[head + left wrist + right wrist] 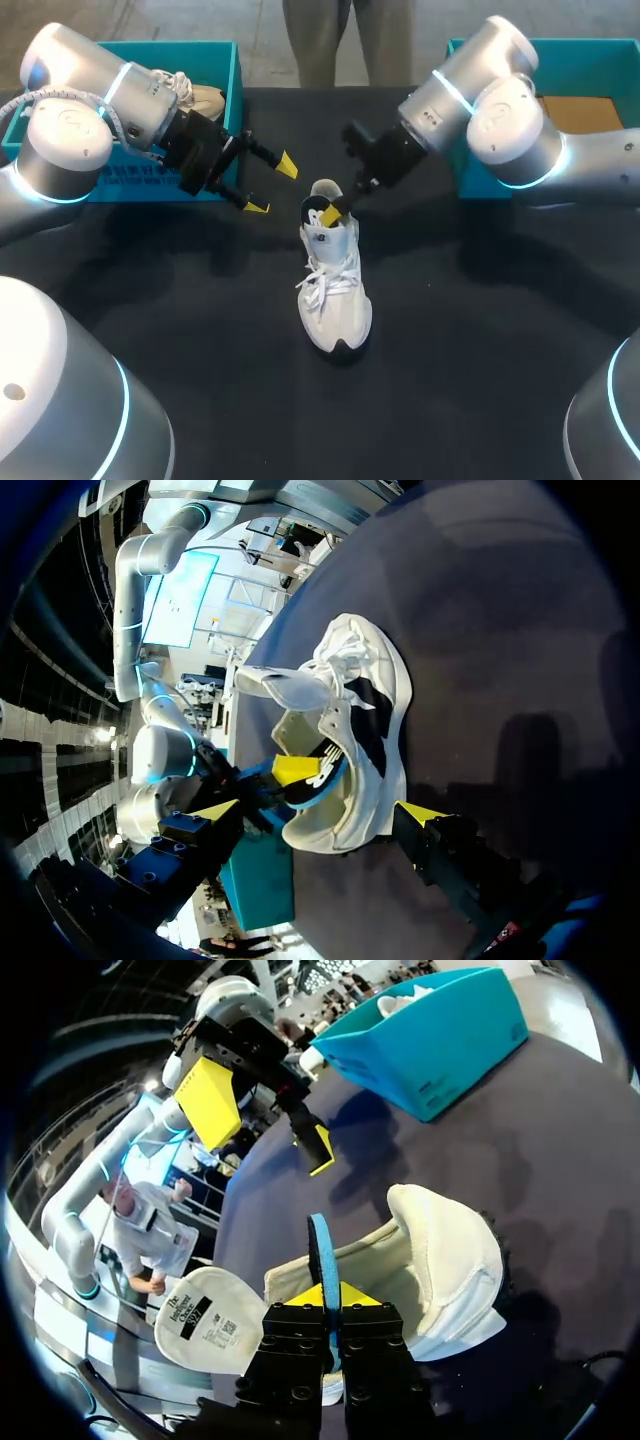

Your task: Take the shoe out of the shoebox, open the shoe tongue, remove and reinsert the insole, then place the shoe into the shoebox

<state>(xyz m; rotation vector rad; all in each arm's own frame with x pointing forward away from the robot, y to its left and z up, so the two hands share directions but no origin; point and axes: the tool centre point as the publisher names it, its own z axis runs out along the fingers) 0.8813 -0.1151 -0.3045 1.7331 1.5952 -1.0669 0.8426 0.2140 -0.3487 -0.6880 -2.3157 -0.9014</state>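
- Head view: fixed, high and behind the robot, facing down on the table (500, 330). The shoe (335, 290) lies mid-frame, with the left gripper (272, 186) and right gripper (336, 208) coming in from either side.
- Left wrist view: near, facing out between its wide-spread fingers and across the table to the heel opening of the shoe (370, 710).
- Right wrist view: nearest of the three, facing down along its own fingers, which pinch the insole (320, 1250), into the same opening.
- Shared field: the shoe appears in all three views, and each wrist view also takes in the other arm's gripper beyond it.
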